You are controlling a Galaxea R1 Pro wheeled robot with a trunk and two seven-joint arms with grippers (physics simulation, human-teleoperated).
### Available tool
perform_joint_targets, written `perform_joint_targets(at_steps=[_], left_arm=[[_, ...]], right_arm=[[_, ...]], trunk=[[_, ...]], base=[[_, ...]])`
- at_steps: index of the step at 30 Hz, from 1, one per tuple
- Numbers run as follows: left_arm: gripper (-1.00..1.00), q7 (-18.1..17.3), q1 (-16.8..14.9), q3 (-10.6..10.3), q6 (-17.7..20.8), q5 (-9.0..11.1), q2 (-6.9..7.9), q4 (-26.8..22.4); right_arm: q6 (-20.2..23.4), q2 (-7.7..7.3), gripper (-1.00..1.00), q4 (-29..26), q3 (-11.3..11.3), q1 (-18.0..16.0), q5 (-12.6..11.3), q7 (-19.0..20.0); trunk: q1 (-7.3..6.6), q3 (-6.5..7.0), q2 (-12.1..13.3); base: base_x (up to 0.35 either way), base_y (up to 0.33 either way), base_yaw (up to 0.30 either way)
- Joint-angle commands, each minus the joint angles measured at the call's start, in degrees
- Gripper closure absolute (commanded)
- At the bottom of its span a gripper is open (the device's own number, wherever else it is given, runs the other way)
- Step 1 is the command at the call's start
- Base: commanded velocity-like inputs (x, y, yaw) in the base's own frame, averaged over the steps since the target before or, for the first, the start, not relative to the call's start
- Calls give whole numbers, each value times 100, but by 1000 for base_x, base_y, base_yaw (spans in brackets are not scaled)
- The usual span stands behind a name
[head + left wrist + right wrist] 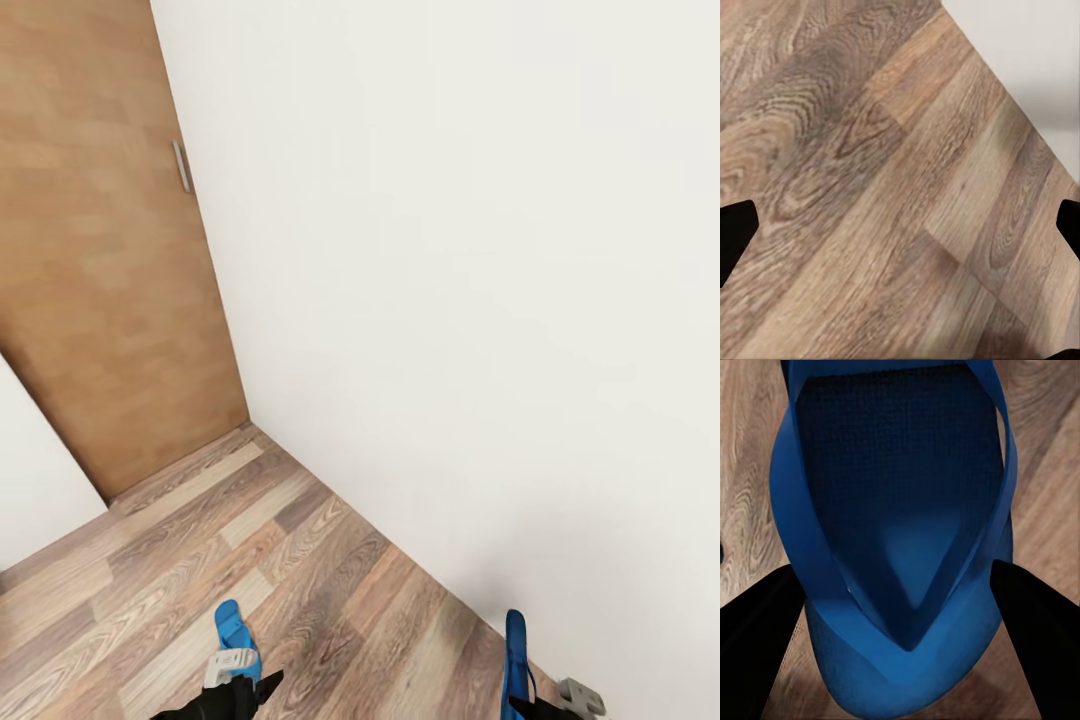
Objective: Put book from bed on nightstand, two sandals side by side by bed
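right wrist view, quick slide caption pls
Blue sandal seen close between the right gripper's dark fingers, above wood floor.

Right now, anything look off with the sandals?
Yes. The sandal by the right claw is held up near the white wall, not flat on the wood floor. The other sandal lies flat by the left claw, well apart, so they are not side by side.

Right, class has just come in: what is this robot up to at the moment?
The robot faces a corner of white wall beside a wooden door, over plank floor. Only the right arm seems to carry one blue sandal: the left gripper empty near the left sandal, the right gripper straddling the right sandal. No bed is nearby.
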Motion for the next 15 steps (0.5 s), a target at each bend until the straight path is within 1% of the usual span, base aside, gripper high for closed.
perform_joint_targets(at_steps=[1,5,13,15], left_arm=[[-100,-19,-1,-1,55,59,1,-4],[-100,-19,-1,-1,55,60,2,-4],[-100,-19,-1,-1,55,62,7,-6],[-100,-19,-1,-1,55,62,8,-6]], right_arm=[[47,0,100,-2,-47,-2,-10,23],[47,0,100,-2,-47,-2,-10,23],[46,0,100,-7,-47,-2,-10,23],[46,0,100,-5,-47,-2,-10,23]], trunk=[[2,-5,-2],[2,-5,-2],[2,-5,-2],[2,-5,-2]], base=[[299,0,0],[199,0,0],[39,0,0],[167,0,0]])
